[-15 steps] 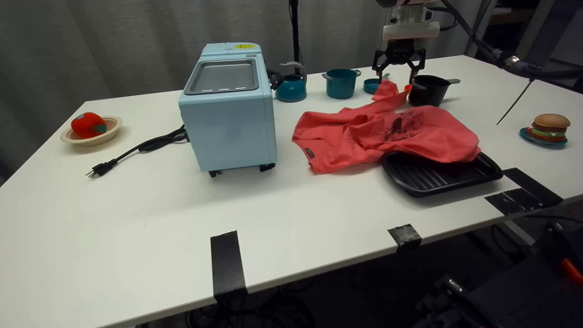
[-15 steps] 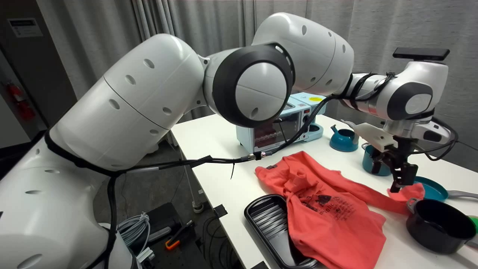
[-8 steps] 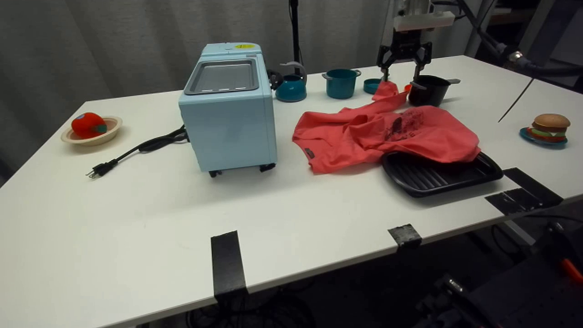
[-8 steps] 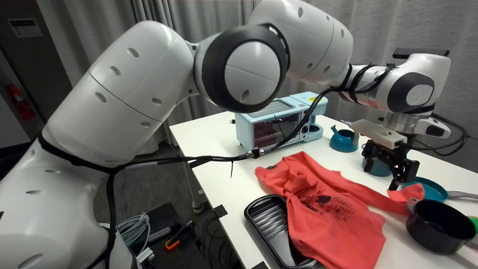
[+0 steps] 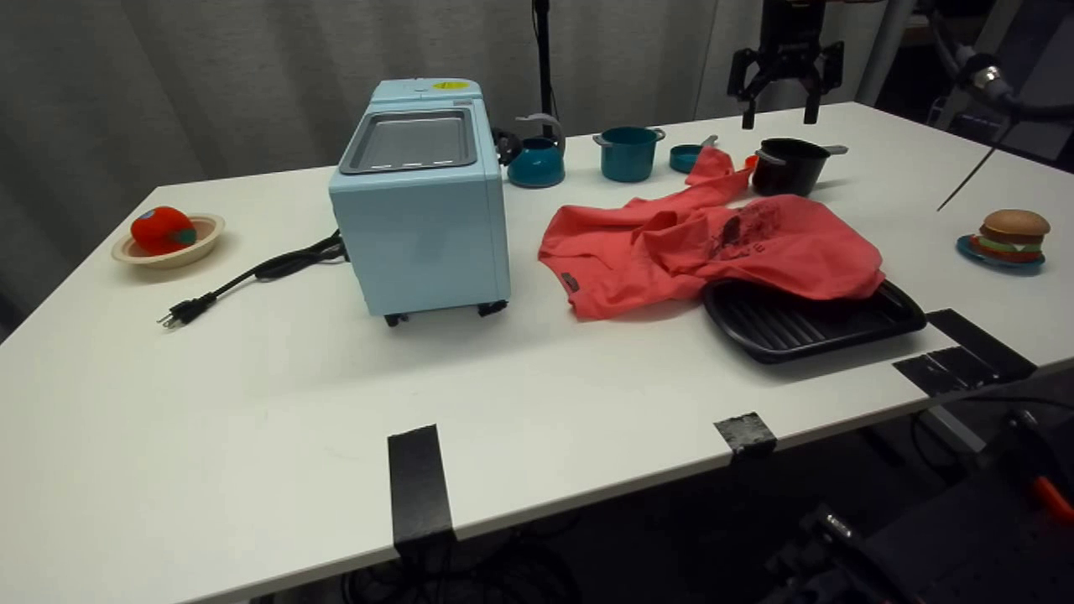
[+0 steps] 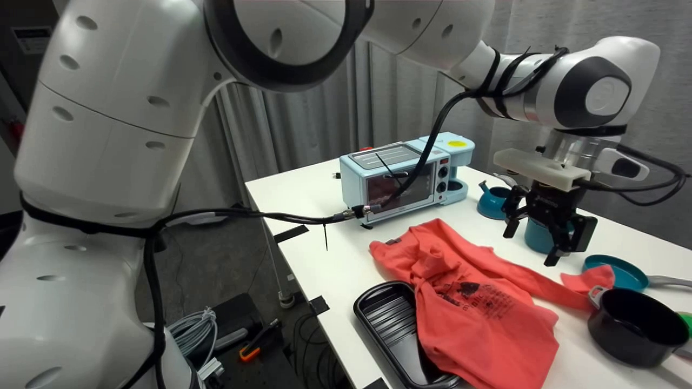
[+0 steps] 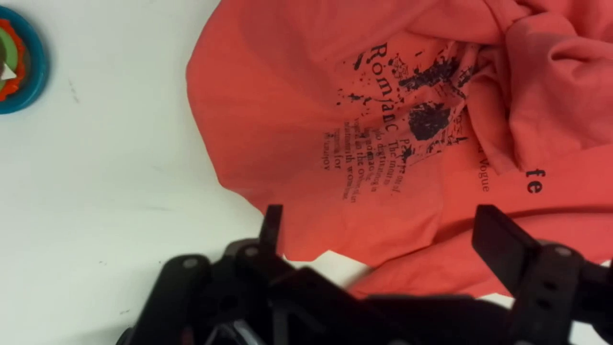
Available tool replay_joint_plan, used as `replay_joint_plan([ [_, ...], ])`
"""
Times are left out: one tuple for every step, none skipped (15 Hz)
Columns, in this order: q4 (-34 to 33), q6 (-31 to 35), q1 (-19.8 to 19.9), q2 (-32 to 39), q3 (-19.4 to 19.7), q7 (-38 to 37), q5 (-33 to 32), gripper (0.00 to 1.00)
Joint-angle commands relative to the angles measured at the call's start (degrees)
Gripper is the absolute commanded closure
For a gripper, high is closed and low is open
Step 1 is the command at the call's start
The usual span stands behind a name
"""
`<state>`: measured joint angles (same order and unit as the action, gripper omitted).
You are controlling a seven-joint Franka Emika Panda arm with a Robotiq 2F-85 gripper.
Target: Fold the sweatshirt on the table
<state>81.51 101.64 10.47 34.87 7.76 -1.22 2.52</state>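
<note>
The coral-red sweatshirt (image 5: 638, 260) lies rumpled and spread on the white table (image 5: 294, 403) in both exterior views. Its hem side covers part of a black ridged pan (image 5: 768, 323). A sleeve (image 6: 519, 273) stretches toward the black pot, its end at the teal pan. In the wrist view the sweatshirt (image 7: 287, 120) shows dark print and bunched folds at upper right. My gripper (image 5: 779, 118) is open and empty, above the table at the far side. In an exterior view the gripper (image 6: 530, 246) hangs above the sleeve side, apart from the cloth. The wrist view shows its fingers (image 7: 378, 220) wide apart.
A light-blue toaster oven (image 5: 424, 235) stands beside the sweatshirt. A black pot (image 6: 635, 329), teal pan (image 6: 621, 273), teal pot (image 5: 629, 155) and teal kettle (image 5: 537, 164) stand along the far side. A toy burger (image 5: 1011, 233) and a bowl (image 5: 138, 256) with a red item sit farther out.
My gripper has risen and moved away from the sleeve end, to the right in one exterior view and left in the other. It stays open. The sweatshirt has not moved.
</note>
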Motion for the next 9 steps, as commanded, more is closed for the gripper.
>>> replay_joint_plan([
  [0.02, -0.05, 0.30, 0.05, -0.39, -0.07, -0.21, 0.00],
  [0.22, 0.13, 0.28, 0.05, -0.39, -0.08, -0.21, 0.00],
  [0.40, 0.33, 0.26, 0.04, -0.39, -0.08, -0.21, 0.00],
  [1.19, 3.69, -0.11, 0.58, -0.19, -0.73, -0.65, 0.00],
  [0.78, 4.98, 0.00, 1.55, -0.39, -0.90, -0.15, 0.00],
  [0.47, 7.49, 0.00, 2.82, -0.56, -1.22, 0.23, 0.00],
  [0.13, 9.45, 0.08, 4.15, -0.83, -1.38, 0.72, 0.00],
  [-0.18, 11.51, 0.13, 5.49, -1.12, -1.53, 1.14, 0.00],
  [-0.72, 13.42, 0.12, 7.05, -1.45, -1.61, 1.44, 0.00],
])
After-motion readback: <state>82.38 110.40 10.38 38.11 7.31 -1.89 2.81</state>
